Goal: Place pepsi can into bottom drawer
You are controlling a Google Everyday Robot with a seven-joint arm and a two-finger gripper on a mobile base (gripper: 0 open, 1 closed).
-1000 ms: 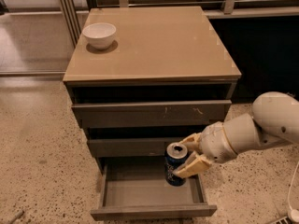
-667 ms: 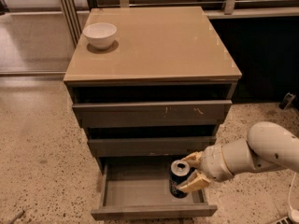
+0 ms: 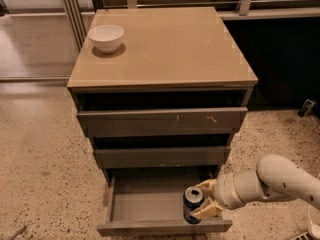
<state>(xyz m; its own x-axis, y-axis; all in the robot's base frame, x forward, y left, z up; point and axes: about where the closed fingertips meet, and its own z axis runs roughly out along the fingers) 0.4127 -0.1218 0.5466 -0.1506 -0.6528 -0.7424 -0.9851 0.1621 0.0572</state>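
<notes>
The pepsi can [image 3: 192, 204], dark blue with a silver top, is held upright above the open bottom drawer [image 3: 145, 206], at its front right corner. My gripper [image 3: 204, 200] reaches in from the right. Its tan fingers [image 3: 206, 211] are closed around the can's right side, one behind it and one in front. The bottom drawer is pulled out below the two drawers above it. The can does not yet rest on the drawer floor.
A white bowl [image 3: 105, 37] sits at the back left of the cabinet top [image 3: 170, 49]. The two upper drawers [image 3: 162, 119] stand slightly ajar. My white arm [image 3: 280, 179] stretches in from the right over the speckled floor. Metal rails run behind the cabinet.
My gripper has lowered the can from above the drawer's right side down towards the drawer, near its front right corner.
</notes>
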